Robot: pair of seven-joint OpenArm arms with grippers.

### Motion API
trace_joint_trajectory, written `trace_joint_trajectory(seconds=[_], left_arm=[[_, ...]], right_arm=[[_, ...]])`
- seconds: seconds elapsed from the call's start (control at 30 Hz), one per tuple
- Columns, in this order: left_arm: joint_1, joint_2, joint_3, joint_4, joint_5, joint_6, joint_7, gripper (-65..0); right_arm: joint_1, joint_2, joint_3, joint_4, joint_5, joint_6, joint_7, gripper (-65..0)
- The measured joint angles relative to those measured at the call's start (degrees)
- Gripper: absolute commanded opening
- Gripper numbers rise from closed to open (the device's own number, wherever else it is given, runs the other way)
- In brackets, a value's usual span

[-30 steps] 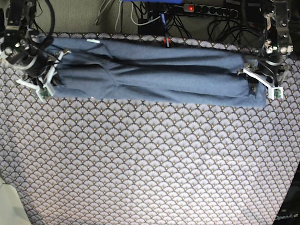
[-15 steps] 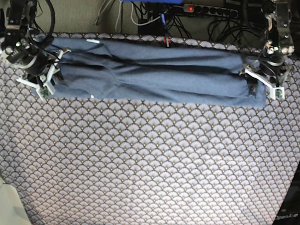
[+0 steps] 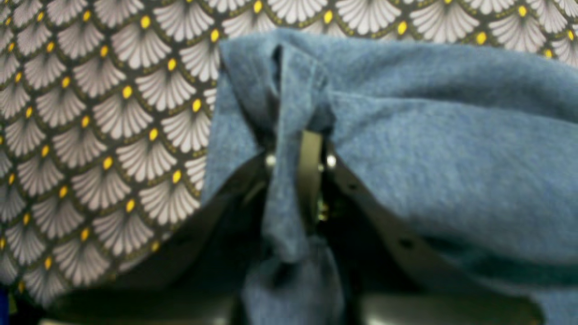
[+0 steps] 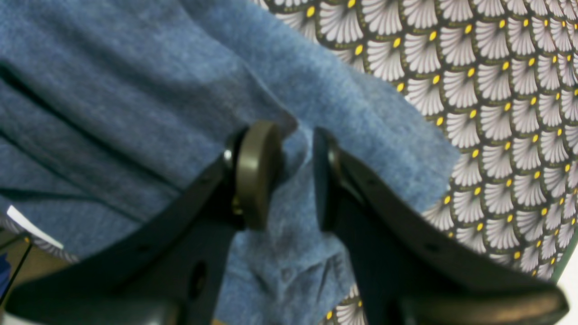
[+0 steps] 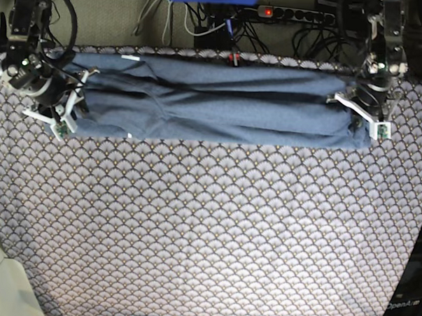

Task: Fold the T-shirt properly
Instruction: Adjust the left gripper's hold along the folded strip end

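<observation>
The slate-blue T-shirt point(image 5: 213, 102) lies folded into a long strip along the table's far edge, plain side up. My left gripper point(image 5: 363, 117) is at its right end. In the left wrist view this gripper point(image 3: 289, 171) is shut on a pinched ridge of the T-shirt point(image 3: 429, 135). My right gripper point(image 5: 62, 106) is at the strip's left end. In the right wrist view it point(image 4: 298, 176) has a thick fold of the T-shirt point(image 4: 113, 90) lying loosely between its round pads point(image 4: 257, 171). No lettering shows.
The scallop-patterned tablecloth point(image 5: 208, 228) covers the whole table in front of the strip. A power strip point(image 5: 287, 13) and several cables lie behind the table's far edge. A white tag point(image 5: 131, 57) shows at the shirt's back left.
My left gripper has moved a little back and inward with the shirt's right end. My right gripper has stayed in place at the left end. The strip keeps its shape.
</observation>
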Motion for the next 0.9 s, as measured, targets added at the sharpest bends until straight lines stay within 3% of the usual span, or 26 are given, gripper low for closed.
trace_joint_trajectory(seconds=[0.23, 0.5, 0.77, 0.9], left_arm=[[-0.17, 0.7, 0.09, 2.16, 0.26, -0.5, -0.2, -62.1], [0.68, 0.55, -2.16, -0.37, -0.2, -0.57, -0.04, -31.6], [0.83, 0.55, -3.63, -0.42, -0.39, -0.59, -0.02, -30.0], [-0.52, 0.55, -3.8, -5.29, -1.27, -0.94, -2.54, -30.0]], right_arm=[[0.13, 0.0, 0.02, -0.02, 0.0, 0.0, -0.09, -47.1], [0.09, -0.02, 0.0, -0.04, -0.02, 0.0, -0.11, -47.0], [0.13, -0.02, 0.0, -0.04, 0.0, 0.0, -0.11, -47.0], [0.11, -0.02, 0.0, -0.04, -0.15, 0.0, -0.11, -47.0]])
